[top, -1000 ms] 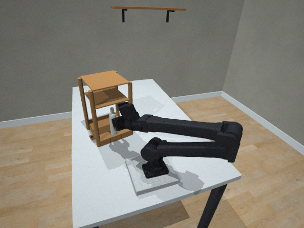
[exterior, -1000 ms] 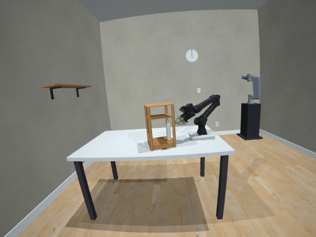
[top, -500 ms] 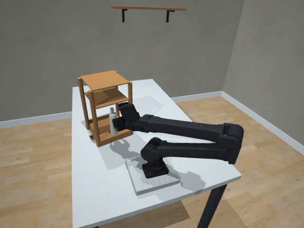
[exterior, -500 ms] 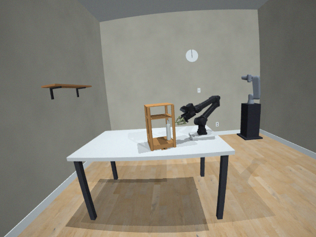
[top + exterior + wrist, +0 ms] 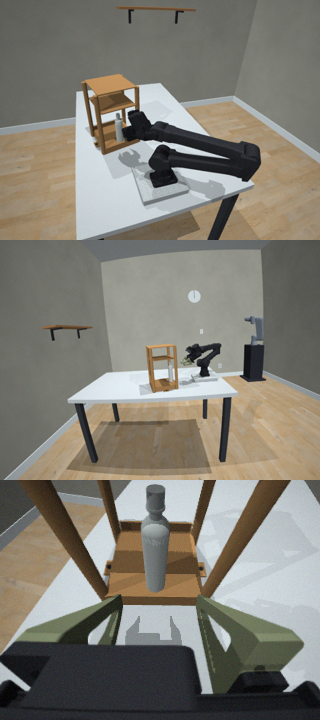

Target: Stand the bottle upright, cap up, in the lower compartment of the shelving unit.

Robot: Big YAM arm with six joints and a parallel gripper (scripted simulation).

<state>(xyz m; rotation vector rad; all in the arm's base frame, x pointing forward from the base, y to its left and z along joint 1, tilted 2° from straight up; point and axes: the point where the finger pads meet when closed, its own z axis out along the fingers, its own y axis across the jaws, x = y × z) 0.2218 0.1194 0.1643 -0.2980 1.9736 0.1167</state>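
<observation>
Top view: I see one grey cylindrical bottle (image 5: 119, 129), cap up, in the lower compartment of the one orange wooden shelving unit (image 5: 109, 83) left of centre on the white table (image 5: 103, 196); the black arm's gripper (image 5: 125, 133) sits just to its right.

Exterior view: one bottle stands near the unit's right posts, gripper apart from it. I judge a stray swing of the arm could clip a post and topple it.

Wrist view: two olive fingers are spread apart, holding nothing (bare table shows between them). The bottle's base rests on the floor behind the front lip, fairly near it, so a nudge might tip it outward.
</observation>
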